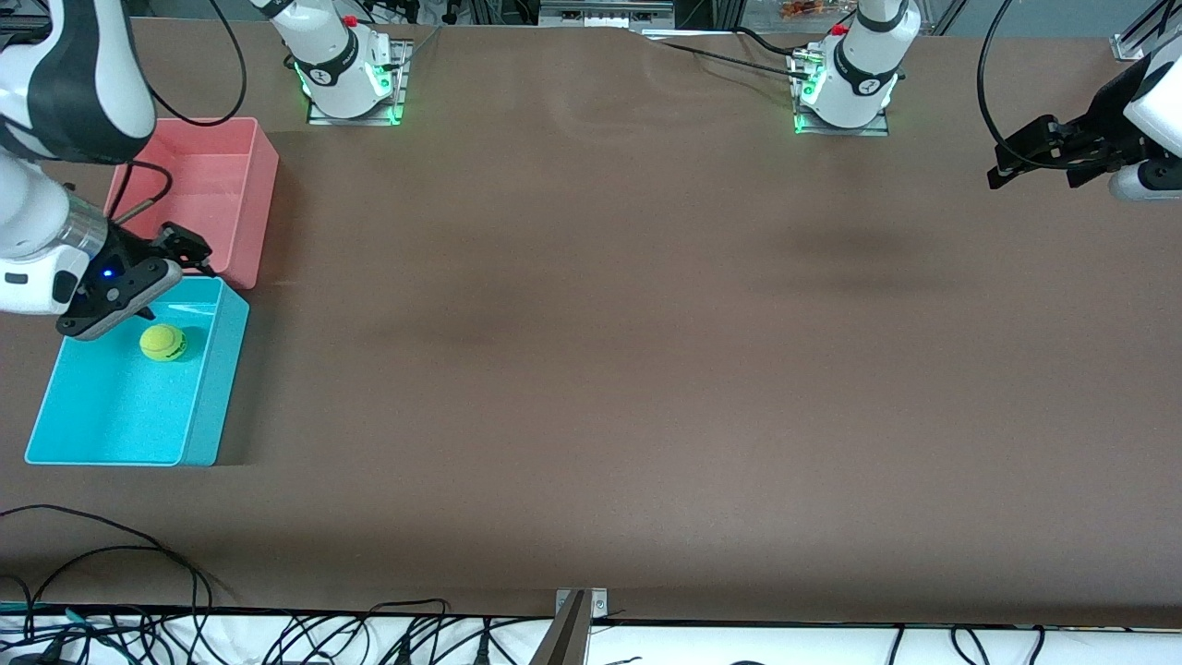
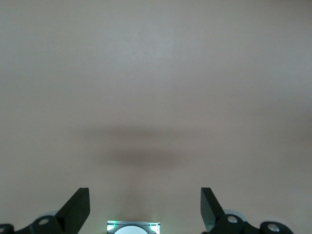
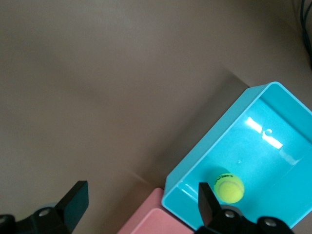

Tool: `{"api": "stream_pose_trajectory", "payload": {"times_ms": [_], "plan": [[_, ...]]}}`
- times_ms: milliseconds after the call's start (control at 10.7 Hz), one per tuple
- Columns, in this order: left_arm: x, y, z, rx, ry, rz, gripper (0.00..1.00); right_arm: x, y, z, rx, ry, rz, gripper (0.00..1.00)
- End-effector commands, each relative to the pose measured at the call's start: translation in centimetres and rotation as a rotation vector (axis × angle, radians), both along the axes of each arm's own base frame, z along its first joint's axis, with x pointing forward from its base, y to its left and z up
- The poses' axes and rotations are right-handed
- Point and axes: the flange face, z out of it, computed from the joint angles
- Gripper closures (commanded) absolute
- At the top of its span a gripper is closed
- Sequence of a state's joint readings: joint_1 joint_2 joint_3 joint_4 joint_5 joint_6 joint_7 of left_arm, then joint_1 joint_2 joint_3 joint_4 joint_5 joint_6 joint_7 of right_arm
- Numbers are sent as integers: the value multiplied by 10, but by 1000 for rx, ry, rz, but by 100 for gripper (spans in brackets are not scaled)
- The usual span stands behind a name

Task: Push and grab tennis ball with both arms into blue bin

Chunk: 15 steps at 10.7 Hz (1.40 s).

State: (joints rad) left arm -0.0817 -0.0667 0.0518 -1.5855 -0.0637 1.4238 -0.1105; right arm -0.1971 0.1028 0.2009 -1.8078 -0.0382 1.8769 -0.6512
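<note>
The tennis ball (image 1: 163, 342) lies inside the blue bin (image 1: 214, 392), in the part of it next to the pink bin. In the right wrist view the ball (image 3: 229, 188) rests on the floor of the blue bin (image 3: 204, 161), close to one finger. My right gripper (image 1: 138, 282) is open and empty. It hangs over the place where the two bins meet, above the ball; in its own view the right gripper (image 3: 141, 204) has its jaws wide apart. My left gripper (image 1: 1034, 171) is open and empty, up over the left arm's end of the table, and its own view (image 2: 145, 204) shows bare table and part of an arm's base.
A pink-red bin (image 1: 259, 185) stands against the blue bin, farther from the front camera; its corner shows in the right wrist view (image 3: 156, 219). The brown table (image 1: 600, 351) stretches between the arms. Black cables lie along the edge nearest the front camera.
</note>
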Motion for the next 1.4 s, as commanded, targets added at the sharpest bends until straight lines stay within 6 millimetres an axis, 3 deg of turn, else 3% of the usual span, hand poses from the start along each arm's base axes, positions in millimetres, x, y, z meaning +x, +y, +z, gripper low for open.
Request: {"api": "stream_pose_trajectory", "payload": {"times_ms": [0, 187, 468, 749, 1311], "plan": [[1, 4, 3, -7, 16, 9, 0, -15, 25, 28, -26, -28, -224, 0], [2, 2, 5, -6, 11, 0, 0, -13, 39, 47, -25, -56, -316, 0], [10, 3, -3, -4, 6, 6, 0, -12, 43, 71, -26, -67, -381, 0], [11, 8, -3, -2, 8, 15, 0, -11, 24, 112, -38, -68, -423, 0], [12, 15, -5, -4, 11, 28, 0, -12, 16, 126, 6, -66, -527, 0]]}}
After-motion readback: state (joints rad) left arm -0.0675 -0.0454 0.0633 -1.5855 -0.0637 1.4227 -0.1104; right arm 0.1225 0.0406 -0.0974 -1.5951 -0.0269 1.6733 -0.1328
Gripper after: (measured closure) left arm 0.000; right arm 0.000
